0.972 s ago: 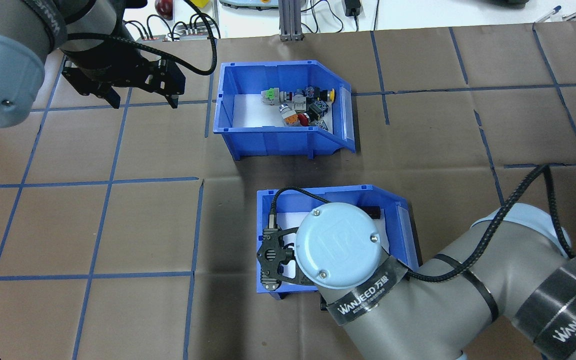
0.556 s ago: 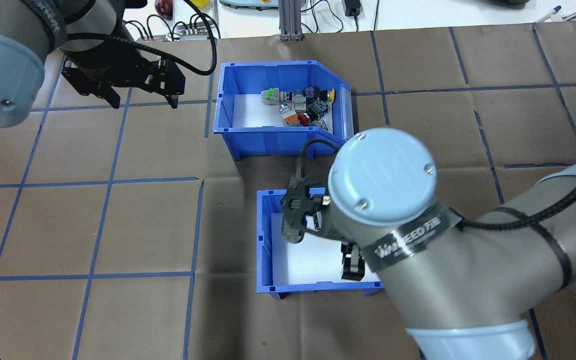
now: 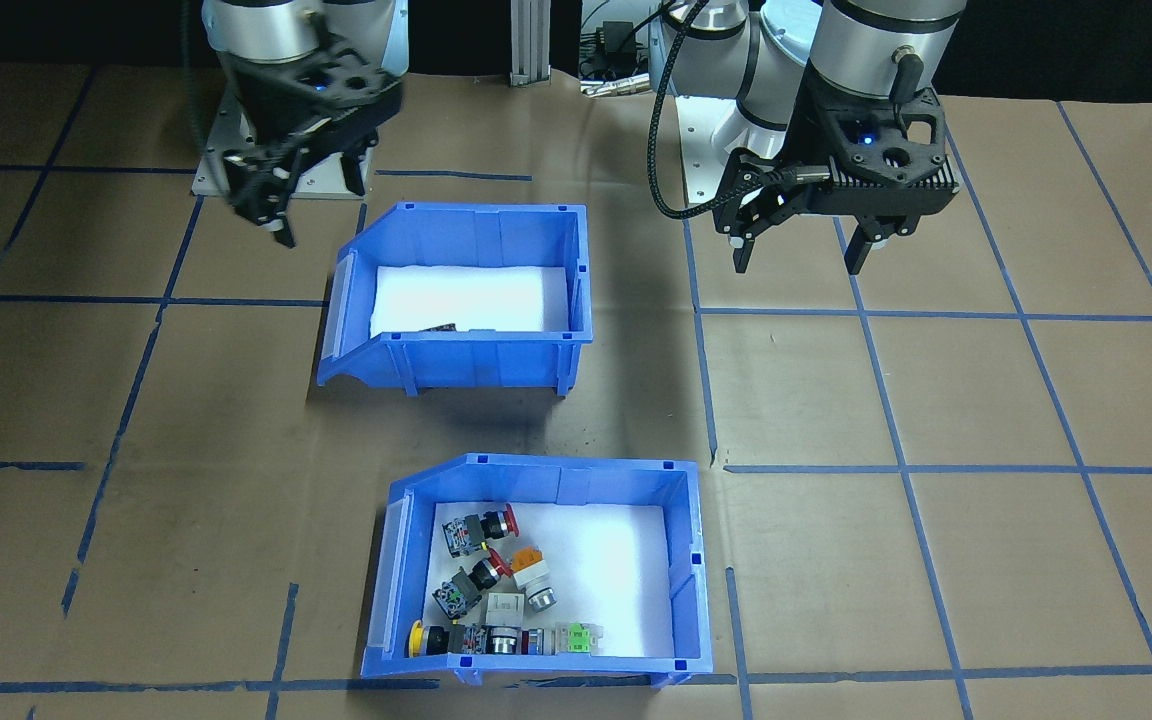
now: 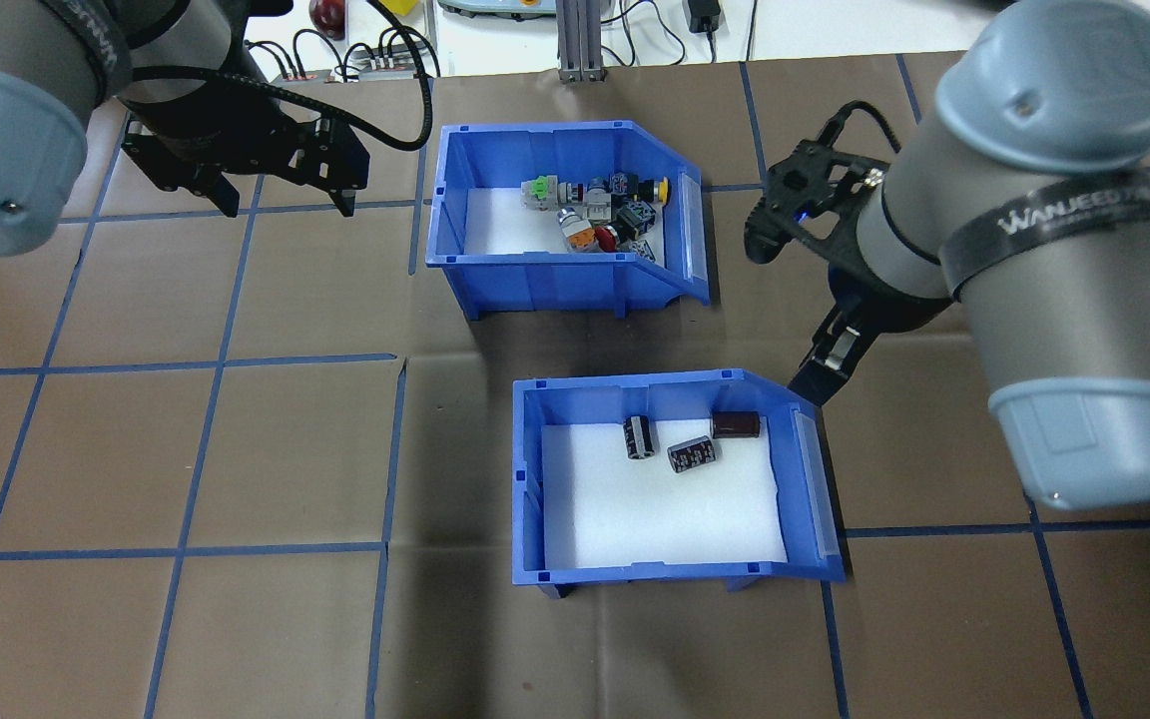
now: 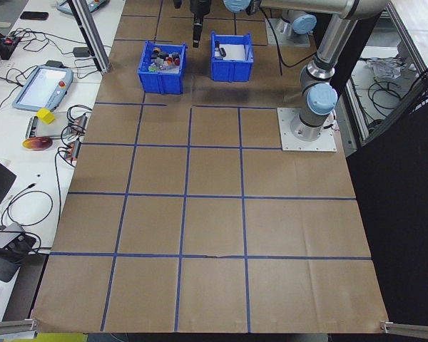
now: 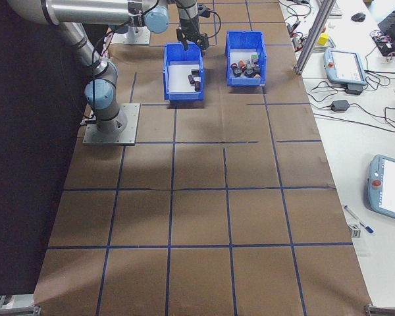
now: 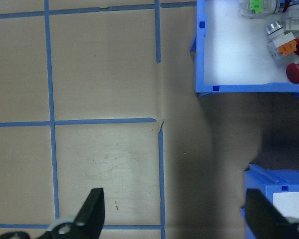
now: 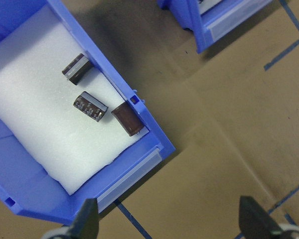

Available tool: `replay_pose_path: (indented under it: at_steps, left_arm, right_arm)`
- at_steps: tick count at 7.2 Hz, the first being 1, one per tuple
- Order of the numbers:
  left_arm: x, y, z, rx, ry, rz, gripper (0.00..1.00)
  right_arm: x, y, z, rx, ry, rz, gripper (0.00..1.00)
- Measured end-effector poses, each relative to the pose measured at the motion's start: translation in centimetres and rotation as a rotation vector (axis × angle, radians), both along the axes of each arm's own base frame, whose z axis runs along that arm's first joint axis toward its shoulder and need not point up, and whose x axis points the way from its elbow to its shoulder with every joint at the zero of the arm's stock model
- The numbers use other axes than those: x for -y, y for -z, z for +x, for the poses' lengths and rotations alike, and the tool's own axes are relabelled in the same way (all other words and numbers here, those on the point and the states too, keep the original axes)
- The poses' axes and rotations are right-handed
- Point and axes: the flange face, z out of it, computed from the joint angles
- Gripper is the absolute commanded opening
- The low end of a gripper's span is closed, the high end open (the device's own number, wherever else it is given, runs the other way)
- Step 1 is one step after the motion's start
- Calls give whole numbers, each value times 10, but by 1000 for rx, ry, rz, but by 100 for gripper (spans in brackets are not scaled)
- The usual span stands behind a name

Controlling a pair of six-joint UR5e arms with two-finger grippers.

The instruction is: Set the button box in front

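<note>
Since the earlier frames, the right arm had swung up and away from the second bin [image 4: 677,479], where its gripper had hung over the foam; the left arm and both bins had not shifted.

Going left to right in the overhead view, the left gripper [image 4: 281,195] hovered above bare table [image 4: 236,449] well to the left of the bins, its jaws apart and holding nothing. Next came the button box [image 4: 560,215], sitting on the table in the far row from the robot, with its sloped open front facing right. Its push-button switches [image 4: 600,210] lay loose in a heap toward that open end. Nearer the robot and slightly right sat the second bin, holding three dark cylinders [image 4: 690,439]. Furthest right, the right gripper [image 4: 800,310] hung above the table beside the two bins' open fronts, jaws spread wide and empty.

The button box looked like a stiff moulded plastic bin, likely light, with smooth walls that could slip in a loose pinch. The loose switches would probably slide or rattle on the foam liner [image 4: 495,225] if the box were tilted, and could spill out of the low sloped front. A pinch on an upright wall would seem the safest hold; the back wall or a long side wall looked better than the clear lip at the front. Keeping it level would matter.
</note>
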Motion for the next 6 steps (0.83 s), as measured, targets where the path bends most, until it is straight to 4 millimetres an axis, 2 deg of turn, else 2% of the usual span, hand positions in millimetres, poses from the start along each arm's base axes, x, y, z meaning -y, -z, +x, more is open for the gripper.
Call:
replay_pose_path:
  at_steps: [1,2,4,6]
  left_arm:
    - [0,0,0,0,0,0,99]
    - [0,0,0,0,-1,0,99]
    - [-1,0,0,0,-1,1,99]
    - [-4,2,0,0,-1,2,99]
  right_arm:
    - [17,-8,-23,14,153,37,100]
    - [31,-19,-37,24,310,81,100]
    - [56,-35,-46,33,623,149,100]
    - [73,-30,-45,34,832,171,100]
